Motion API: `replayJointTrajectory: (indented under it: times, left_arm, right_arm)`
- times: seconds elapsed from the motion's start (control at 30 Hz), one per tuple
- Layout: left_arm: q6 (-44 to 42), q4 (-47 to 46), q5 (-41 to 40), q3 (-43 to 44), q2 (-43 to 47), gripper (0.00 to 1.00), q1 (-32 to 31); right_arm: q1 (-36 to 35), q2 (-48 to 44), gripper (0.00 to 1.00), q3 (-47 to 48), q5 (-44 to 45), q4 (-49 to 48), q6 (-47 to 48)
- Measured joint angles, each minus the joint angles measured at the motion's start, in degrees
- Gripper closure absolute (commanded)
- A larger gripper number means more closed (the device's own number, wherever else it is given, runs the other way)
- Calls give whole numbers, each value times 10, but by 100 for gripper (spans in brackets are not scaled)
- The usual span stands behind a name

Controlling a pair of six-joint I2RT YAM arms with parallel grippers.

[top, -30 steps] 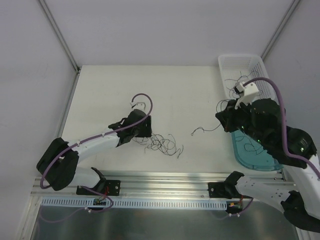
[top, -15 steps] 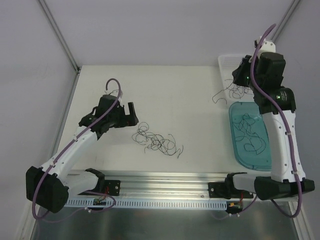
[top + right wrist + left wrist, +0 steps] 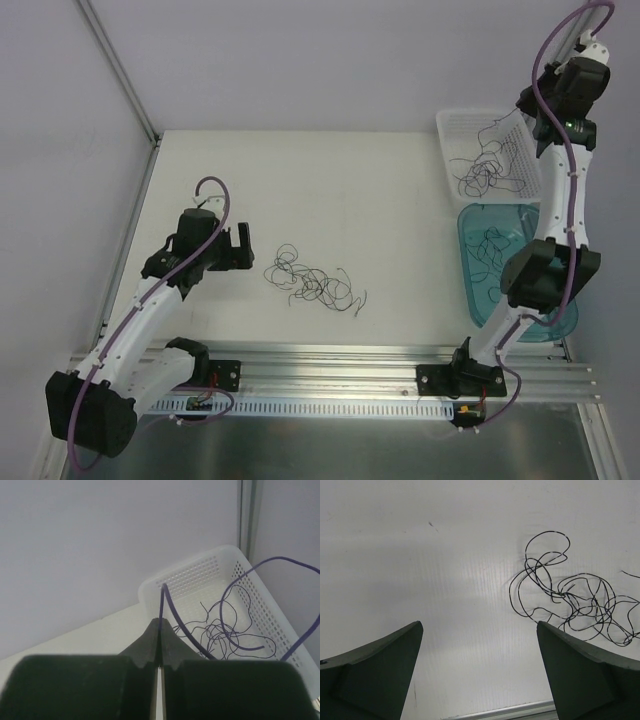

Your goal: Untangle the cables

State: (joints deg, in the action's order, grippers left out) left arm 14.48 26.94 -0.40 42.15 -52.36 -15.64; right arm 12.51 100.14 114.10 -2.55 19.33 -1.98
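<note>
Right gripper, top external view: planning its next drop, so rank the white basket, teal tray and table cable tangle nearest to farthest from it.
1. White basket, far right corner, below the right gripper.
2. Teal tray, right edge, toward the bases.
3. Cable tangle, mid-table, left of both.

No writing, label, brand mark, number or sign can be read in any of the views.
</note>
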Motion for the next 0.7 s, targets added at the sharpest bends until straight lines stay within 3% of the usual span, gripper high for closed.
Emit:
replayJointTrajectory:
  times: [0.1, 0.17, 0.2, 0.23, 0.33, 0.43, 0.5, 0.7]
  left_arm:
    - [-8, -3, -4, 0, -10, 1, 0]
    - [-11, -4, -8, 0, -16, 1, 0]
    - [-12, -5, -11, 0, -19, 1, 0]
    - [-14, -5, -13, 0, -22, 1, 0]
    - [-17, -6, -16, 0, -28, 1, 0]
    - [-17, -6, -16, 0, -30, 1, 0]
    - [-17, -6, -16, 0, -31, 1, 0]
    - [-17, -6, -11, 0, -33, 1, 0]
  right_arm:
    - [11, 79, 98, 23, -19, -18, -7]
    - [16, 129, 92, 27, -36, -25, -12]
    - [17, 153, 85, 25, -45, -26, -15]
    - [18, 174, 66, 20, -52, -27, -18]
    - [19, 207, 41, -17, -66, -27, -24]
    - [18, 211, 25, -53, -78, -16, -21]
    - [15, 208, 18, -55, -78, -11, -11]
    - [-22, 110, 14, -90, -54, 37, 38]
